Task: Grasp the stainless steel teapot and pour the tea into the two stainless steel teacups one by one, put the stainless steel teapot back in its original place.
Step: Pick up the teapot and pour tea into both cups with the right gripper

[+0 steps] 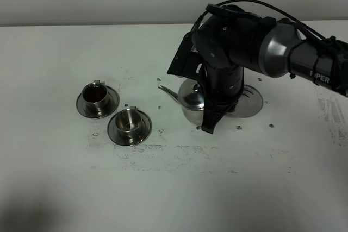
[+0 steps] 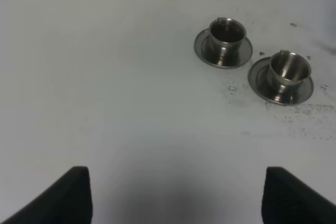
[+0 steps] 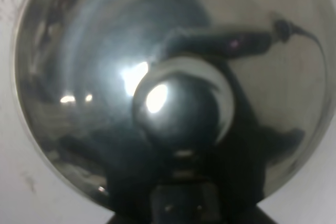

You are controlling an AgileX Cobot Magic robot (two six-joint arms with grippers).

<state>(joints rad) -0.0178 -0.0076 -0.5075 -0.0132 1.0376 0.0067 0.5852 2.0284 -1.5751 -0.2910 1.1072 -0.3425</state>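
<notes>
Closest, the knobbed lid (image 3: 176, 103) of the stainless steel teapot (image 1: 191, 100), which is beside a round steel plate (image 1: 251, 101) under my right pincer (image 1: 208, 123), whose grip I cannot tell; tea (image 1: 96, 93) darkens the far teacup (image 1: 98, 101), the near teacup (image 1: 129, 121) looks empty, so I judge the next move is a pour there.

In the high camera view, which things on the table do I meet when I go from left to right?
teacup with dark liquid → second teacup → teapot → round steel plate

Black-and-grey arm (image 1: 283, 52) (lettered "PIPER") trails black cables (image 1: 239, 0).
</notes>
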